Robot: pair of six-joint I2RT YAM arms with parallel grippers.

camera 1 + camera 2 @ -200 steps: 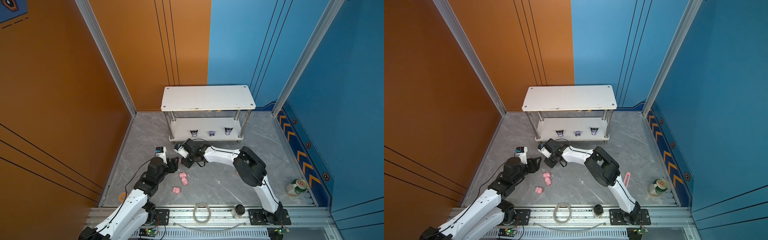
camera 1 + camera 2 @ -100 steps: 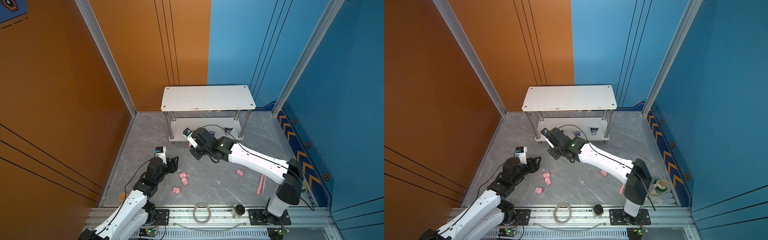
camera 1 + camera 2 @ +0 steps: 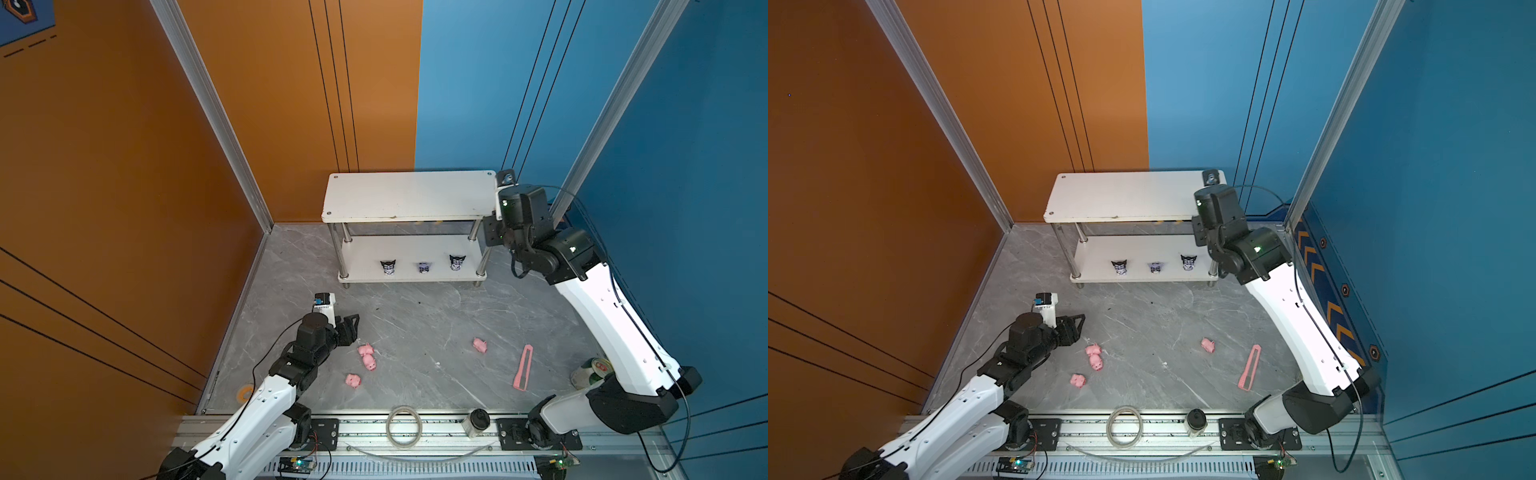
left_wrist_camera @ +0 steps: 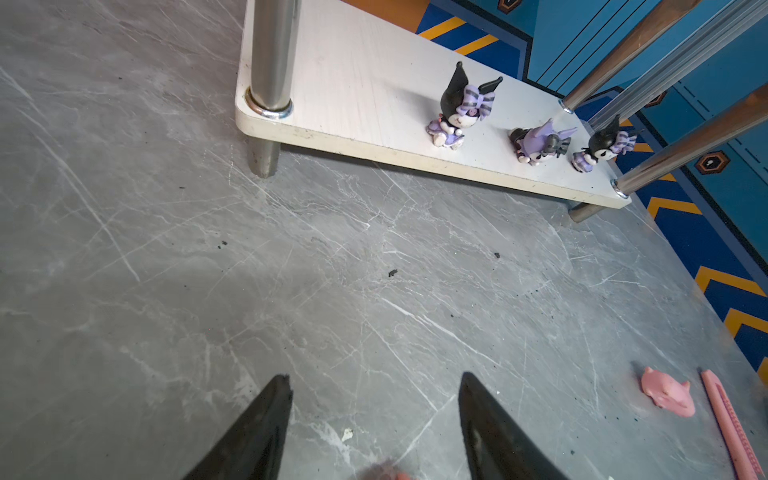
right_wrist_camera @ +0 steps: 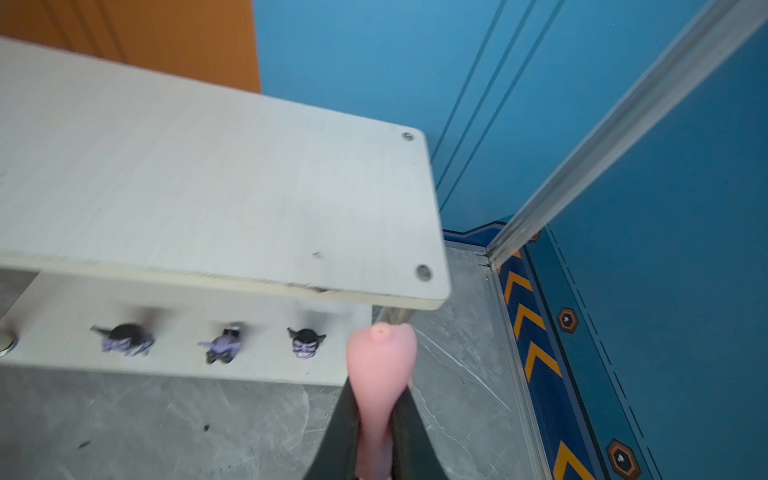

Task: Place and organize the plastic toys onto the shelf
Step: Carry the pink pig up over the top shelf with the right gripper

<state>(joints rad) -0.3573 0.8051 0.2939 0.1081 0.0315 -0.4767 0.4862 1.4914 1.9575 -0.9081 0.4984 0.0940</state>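
Within the last second the right hand [image 5: 378, 388] has swung from low over the bench [image 3: 415, 324] up to the right end of the shelf [image 3: 409, 195], so a placement on its top board looks next. Only the right wrist view shows it clamped on a pink pig [image 5: 382, 353]; both top views hide that. The left hand [image 4: 374, 376] hovers half open and empty near a touching pair of pigs [image 3: 367, 356]. Three cartoon figures [image 3: 423, 267] sit on the lower board, and the left wrist view shows the middle one tipped over.
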